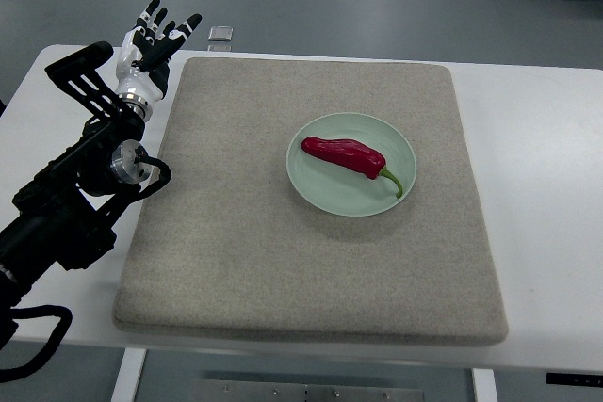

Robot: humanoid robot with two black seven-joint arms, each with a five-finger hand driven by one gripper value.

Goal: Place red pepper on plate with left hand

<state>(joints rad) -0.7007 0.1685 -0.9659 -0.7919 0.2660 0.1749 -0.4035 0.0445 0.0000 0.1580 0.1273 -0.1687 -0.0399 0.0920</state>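
Note:
A red pepper (344,154) with a green stem lies on a pale green plate (322,191) near the middle of a beige mat. My left hand (155,38) is at the mat's far left corner, well away from the plate, with its fingers spread and holding nothing. Its black arm comes in from the lower left. The right arm is out of view.
The beige mat (301,261) covers most of a white table (537,185). A small grey object (220,35) lies at the table's far edge, just right of my left hand.

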